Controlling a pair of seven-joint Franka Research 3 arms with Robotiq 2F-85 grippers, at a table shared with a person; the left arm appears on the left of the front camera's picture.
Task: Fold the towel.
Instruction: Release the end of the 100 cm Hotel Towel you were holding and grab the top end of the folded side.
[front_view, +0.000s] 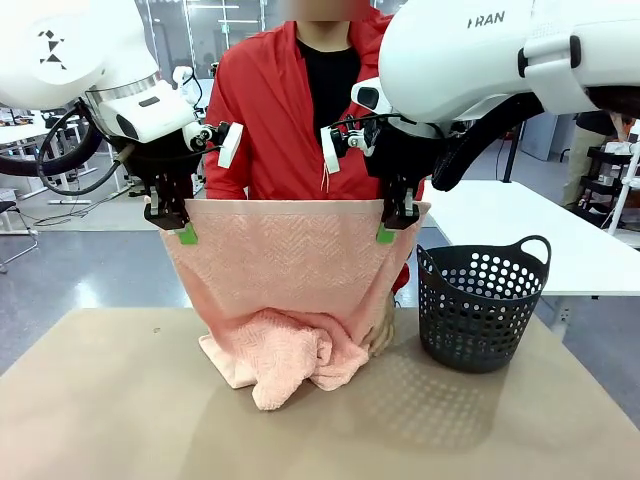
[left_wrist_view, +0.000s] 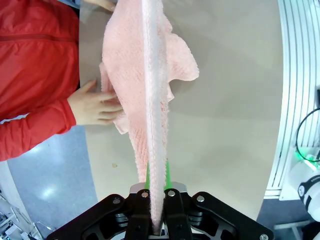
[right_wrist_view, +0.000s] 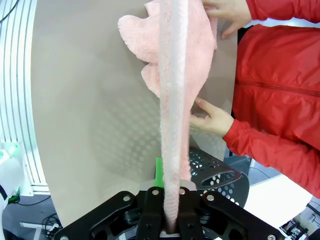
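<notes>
At centre left, the left end effector (front_view: 184, 232) pinches one top corner of the salmon-pink towel (front_view: 285, 265), which hangs as a sheet across mid-frame to the right end effector (front_view: 388, 230), clamped on the other corner, its lower end bunched on the table (front_view: 90, 400). A person's hand (front_view: 379, 336) steadies that heap, just left of the black basket (front_view: 482, 305) at lower right. The terry cloth looks soft, light and limp, likely to sag wherever unsupported, so the hemmed corners appear the surest places to hold.

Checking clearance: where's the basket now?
Front view: the basket stands on the table at the robot's right, just right of the hanging towel.
</notes>
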